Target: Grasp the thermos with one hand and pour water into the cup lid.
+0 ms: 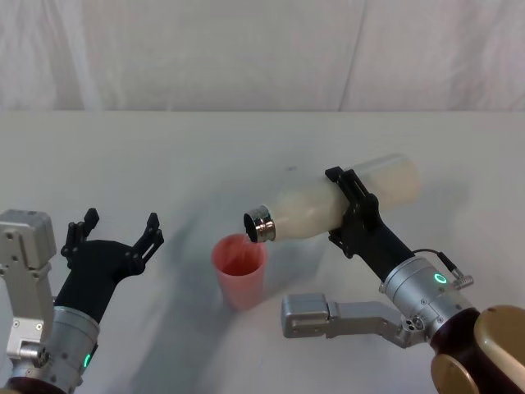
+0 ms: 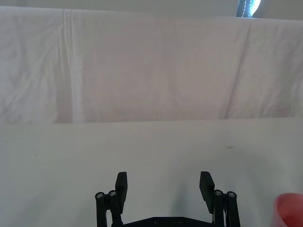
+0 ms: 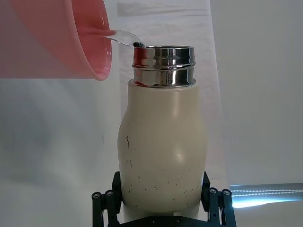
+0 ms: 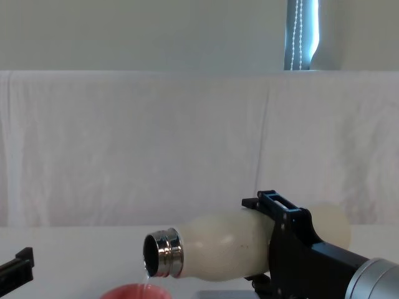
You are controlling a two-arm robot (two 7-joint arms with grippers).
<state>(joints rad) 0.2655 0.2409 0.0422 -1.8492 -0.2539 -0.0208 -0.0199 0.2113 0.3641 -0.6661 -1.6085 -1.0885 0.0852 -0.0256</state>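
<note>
Thermos lay tipped almost level in the air above the white bench, its cream body clamped across the middle by the right tool, whose black fingers pressed against both sides of the bottle. The steel neck pointed toward the robot's left and hung just over the near rim of the cup lid, a pink-red cup that stood upright on the bench in front of the robot. From the chest camera, a thin stream of water fell from the lower lip of the thermos into the cup lid directly beneath it. The right wrist camera caught the same clear arc of water passing from the threaded mouth of the thermos over the rim of the cup lid, with the right tool closed around the middle of the bottle. The left tool hovered low at the robot's left, well apart from the cup lid, its fingers spread wide and holding nothing. Its own wrist camera showed the left tool open over bare bench, with the cup lid at the frame's edge.
</note>
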